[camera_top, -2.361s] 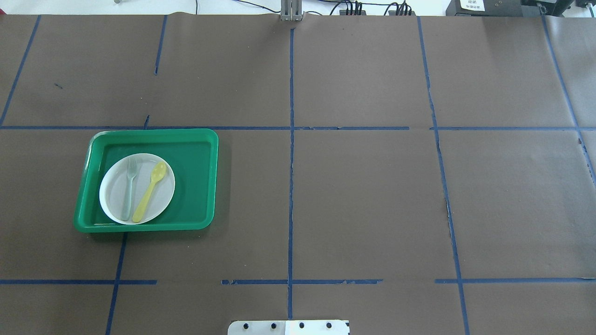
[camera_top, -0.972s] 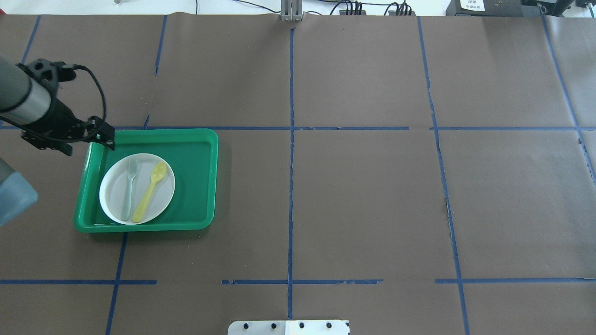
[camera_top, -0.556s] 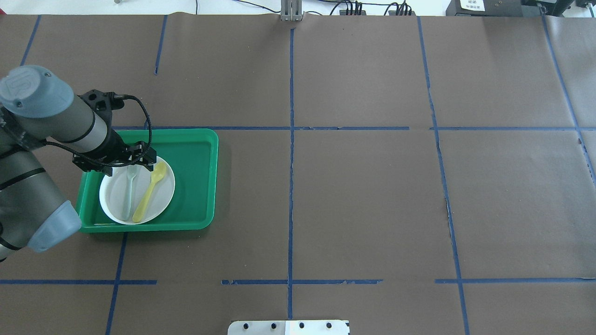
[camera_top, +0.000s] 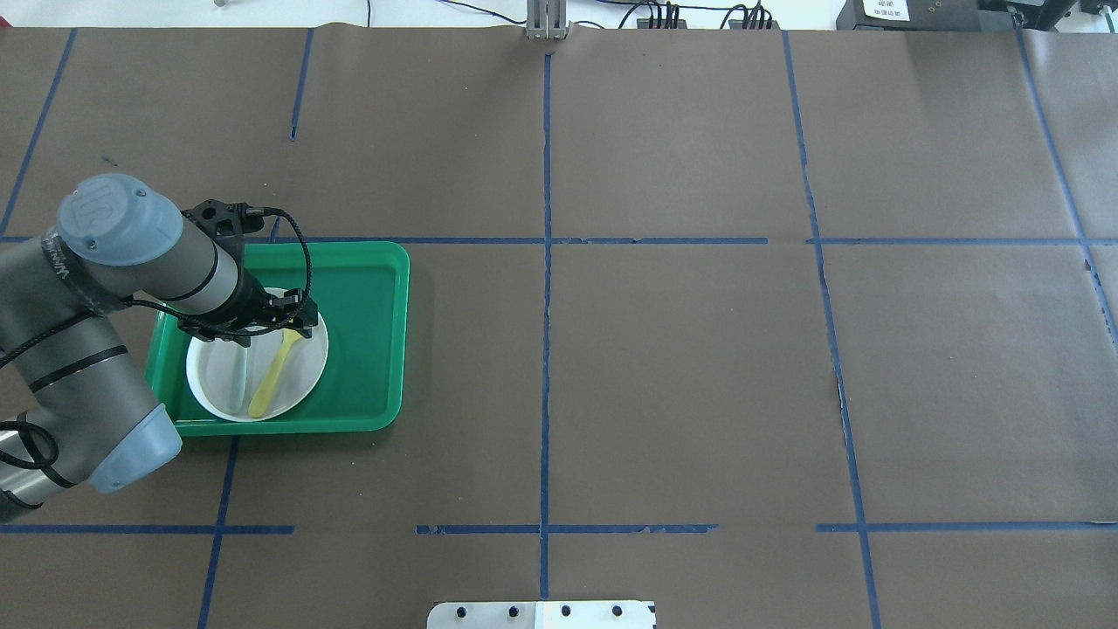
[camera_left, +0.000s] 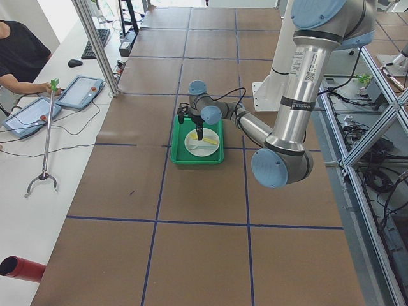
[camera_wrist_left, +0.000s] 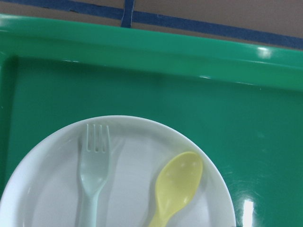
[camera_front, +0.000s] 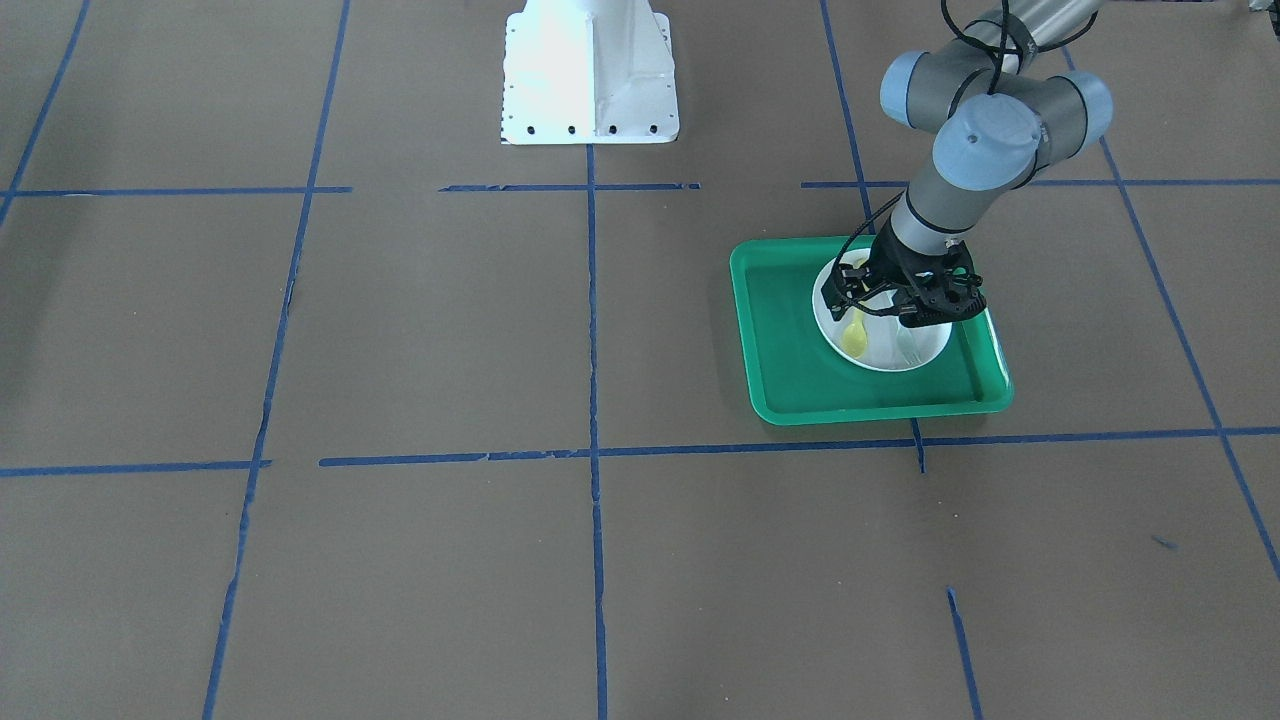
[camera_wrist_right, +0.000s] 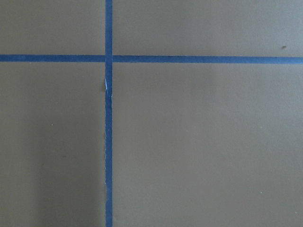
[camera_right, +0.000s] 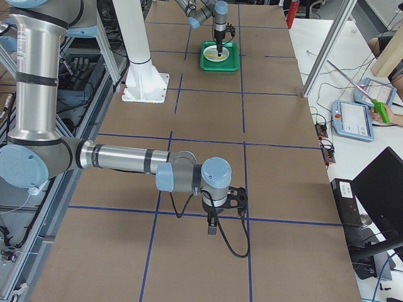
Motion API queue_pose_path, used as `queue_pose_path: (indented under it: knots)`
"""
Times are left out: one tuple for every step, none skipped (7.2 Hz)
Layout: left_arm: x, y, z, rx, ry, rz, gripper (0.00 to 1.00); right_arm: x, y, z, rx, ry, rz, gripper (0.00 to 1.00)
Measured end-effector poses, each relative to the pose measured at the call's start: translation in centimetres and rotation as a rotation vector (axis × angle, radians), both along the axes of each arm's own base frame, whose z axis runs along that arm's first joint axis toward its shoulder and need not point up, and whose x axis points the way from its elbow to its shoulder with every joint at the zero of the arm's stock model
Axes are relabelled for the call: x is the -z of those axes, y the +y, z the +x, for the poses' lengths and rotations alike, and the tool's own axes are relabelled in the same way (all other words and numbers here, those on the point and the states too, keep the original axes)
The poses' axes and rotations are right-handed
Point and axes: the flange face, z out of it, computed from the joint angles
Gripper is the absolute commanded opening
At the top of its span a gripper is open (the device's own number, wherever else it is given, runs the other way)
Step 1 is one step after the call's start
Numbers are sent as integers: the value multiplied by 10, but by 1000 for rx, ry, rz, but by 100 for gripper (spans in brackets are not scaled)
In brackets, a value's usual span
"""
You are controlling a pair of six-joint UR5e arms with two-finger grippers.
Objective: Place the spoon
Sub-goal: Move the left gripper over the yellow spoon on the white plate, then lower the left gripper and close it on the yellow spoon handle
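On the white plate (camera_top: 210, 384) inside the green tray (camera_top: 367, 349), the spoon (camera_top: 272, 376) lies just beside the fork (camera_wrist_left: 93, 176). We read the left jaws as spread open above its bowl end, likely to straddle the neck. Right jaws, well apart over bare desk: we cannot tell.

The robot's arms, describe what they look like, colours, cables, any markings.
Both are silver-grey tubes with pale blue-grey joint caps. The left arm has a logo on one cap and a white printed label on its upper link. The left gripper is black, with a black cable looping off the wrist. The right arm ends in a matching black right gripper, also with a looping black cable.
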Motion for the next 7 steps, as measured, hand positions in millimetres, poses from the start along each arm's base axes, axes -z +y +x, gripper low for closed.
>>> queue_pose_path:
  knots:
    - [-4,1,4,-5,-7,0,75,0,0,0,0,0,0,100]
    - [-7,4,8,-13,-10,0,74,0,0,0,0,0,0,100]
    - [-8,5,10,-17,-10,1,74,0,0,0,0,0,0,100]
    - [-9,7,12,-21,-11,1,74,0,0,0,0,0,0,100]
    - [-12,8,14,-26,-11,1,74,0,0,0,0,0,0,100]
    - [-14,9,16,-28,-9,2,74,0,0,0,0,0,0,100]
    - [-16,9,17,-30,-8,4,72,0,0,0,0,0,0,100]
